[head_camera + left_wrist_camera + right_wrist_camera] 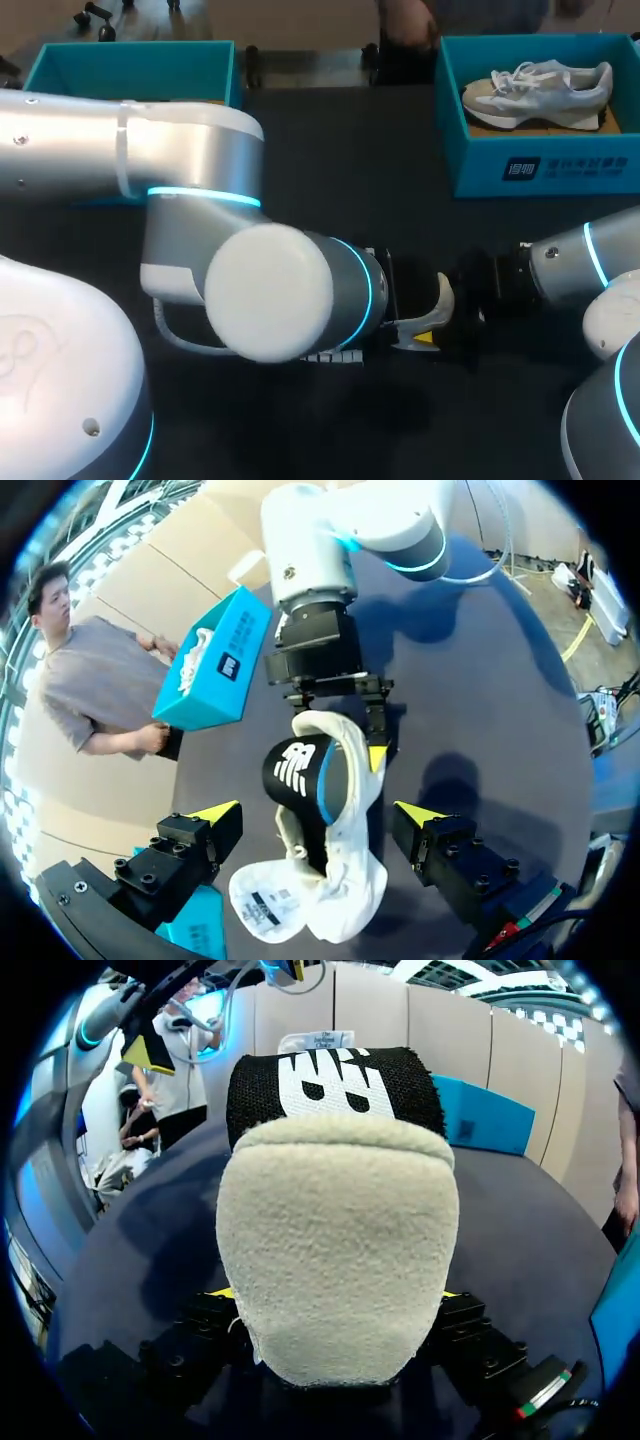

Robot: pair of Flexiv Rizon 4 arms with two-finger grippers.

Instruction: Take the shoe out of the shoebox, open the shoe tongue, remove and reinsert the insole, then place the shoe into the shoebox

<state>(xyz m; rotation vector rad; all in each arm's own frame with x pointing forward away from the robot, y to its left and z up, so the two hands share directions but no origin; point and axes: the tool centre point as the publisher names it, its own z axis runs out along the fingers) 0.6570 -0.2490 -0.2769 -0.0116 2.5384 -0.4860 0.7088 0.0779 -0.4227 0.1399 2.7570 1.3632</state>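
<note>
Shoe [338, 1250] in right gripper [335, 1295]

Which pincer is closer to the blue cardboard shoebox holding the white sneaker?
Right. The right pincer lies in front of the blue cardboard shoebox; the left pincer is farther off.

A: What does the head view lose?
B: My left arm [270, 290] covers nearly all of the shoe [437, 298]; only its heel shows. It also hides the front of the left shoebox [130, 50].
A: And the right wrist view?
B: The heel fills its middle and covers the right gripper's fingertips; only thin yellow slivers of them show at either side.
</note>
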